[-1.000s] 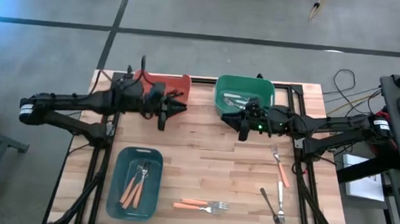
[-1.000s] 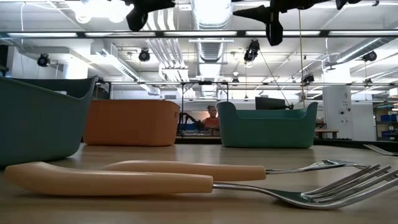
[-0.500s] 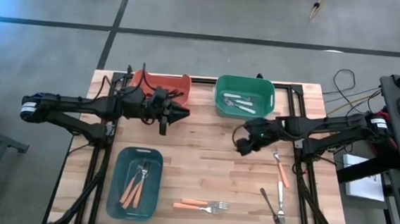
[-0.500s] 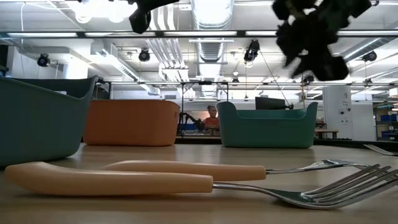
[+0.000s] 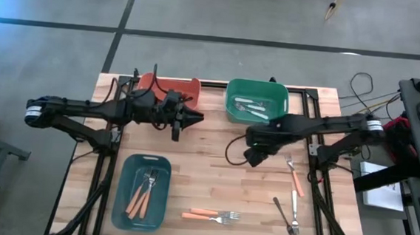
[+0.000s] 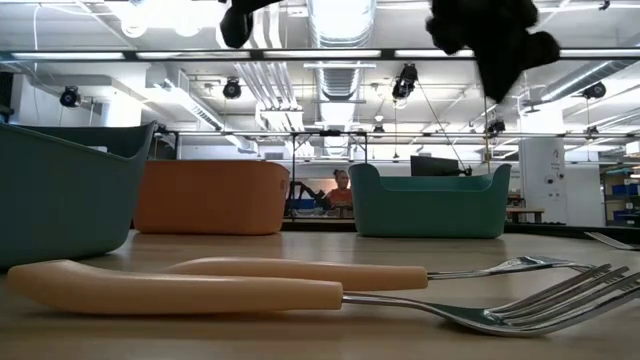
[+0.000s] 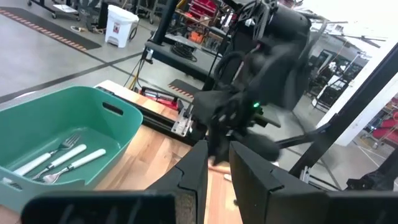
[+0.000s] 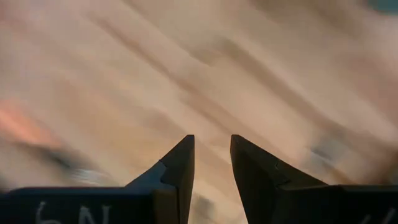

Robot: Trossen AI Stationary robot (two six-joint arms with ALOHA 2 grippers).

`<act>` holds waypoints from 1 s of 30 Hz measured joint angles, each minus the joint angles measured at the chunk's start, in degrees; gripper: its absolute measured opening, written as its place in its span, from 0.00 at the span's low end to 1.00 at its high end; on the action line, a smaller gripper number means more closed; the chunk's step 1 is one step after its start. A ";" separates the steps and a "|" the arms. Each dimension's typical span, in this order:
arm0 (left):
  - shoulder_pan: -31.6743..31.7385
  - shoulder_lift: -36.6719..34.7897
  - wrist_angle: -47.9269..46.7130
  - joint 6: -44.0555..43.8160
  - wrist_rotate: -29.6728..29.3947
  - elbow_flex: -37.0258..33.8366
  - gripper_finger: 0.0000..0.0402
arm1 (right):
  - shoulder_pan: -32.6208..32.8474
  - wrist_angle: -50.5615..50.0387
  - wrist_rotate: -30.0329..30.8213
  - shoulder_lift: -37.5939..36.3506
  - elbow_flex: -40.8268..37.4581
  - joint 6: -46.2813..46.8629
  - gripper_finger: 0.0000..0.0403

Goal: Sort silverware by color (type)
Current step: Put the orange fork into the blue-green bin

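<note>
Fingers of the right gripper (image 5: 251,159): parted by a narrow gap, nothing between them, hanging over bare tabletop (image 5: 208,151) below the green bin (image 5: 229,108). Fingers of the left gripper (image 5: 195,117): likewise a slim gap, nothing held, hovering beside the red bin (image 5: 190,84); this arm waits. Silverware, current distribution: white-handled pieces (image 5: 254,106) in the green bin; orange-handled forks with a dark piece (image 5: 145,191) in the blue bin (image 5: 124,200); two orange-handled forks (image 5: 210,215) loose at the near edge of the tabletop; one orange-handled fork, a white-handled fork and a dark-handled piece (image 5: 290,216) loose on the right side. Contents of the red bin cannot be made out. Hazards, as judged: the loose forks lie flat, so fingers descending off-centre may pinch wood or skid a handle aside instead of lifting it; the near-edge pair lie touching, so a grab may raise both or drag one off the edge; the white-handled and dark-handled pieces on the right sit close together but differ in handle colour; the two grippers hang near each other at mid-tabletop, so a crossing reach risks contact.
</note>
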 joint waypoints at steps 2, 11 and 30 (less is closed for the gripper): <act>0.00 0.35 -0.08 0.34 0.00 0.74 0.12 | -0.12 -7.55 1.19 2.76 1.20 -0.58 0.24; -0.32 -0.36 -0.05 0.45 0.00 3.40 0.12 | -0.10 -5.40 1.09 2.82 -9.69 -2.26 0.22; -6.76 -0.57 -1.61 -1.79 -2.00 4.27 0.12 | -0.49 2.63 -8.50 -17.78 -36.59 13.10 0.34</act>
